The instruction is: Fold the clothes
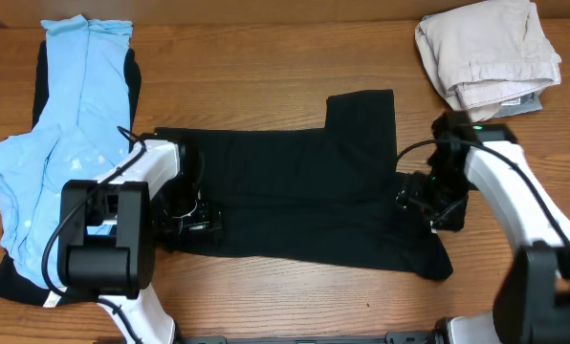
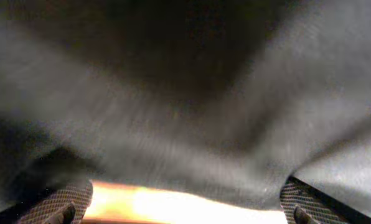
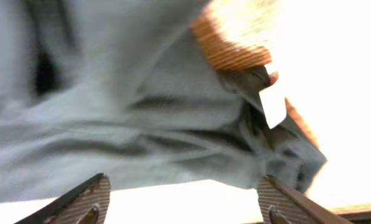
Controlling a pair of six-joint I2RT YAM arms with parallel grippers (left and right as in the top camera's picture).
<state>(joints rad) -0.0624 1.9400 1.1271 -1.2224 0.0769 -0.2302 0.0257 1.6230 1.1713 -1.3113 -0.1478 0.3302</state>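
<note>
Lying spread out — black garment (image 1: 304,205) | white label (image 3: 273,106) at its edge

On the table (image 1: 266,57), a spread garment (image 1: 304,191) lies across the middle of the frame, with the left gripper (image 1: 185,215) at its left edge, the right gripper (image 1: 428,201) at its right edge, a heap of clothes (image 1: 65,143) at the far left and a folded garment (image 1: 486,53) in the upper right corner.

We record one wooden desk (image 1: 256,48), mid-brown, its grain running left to right across the overhead frame. In the left wrist view its surface (image 2: 173,205) (image 3: 235,43) is overexposed, so we cannot read any detail there.
</note>
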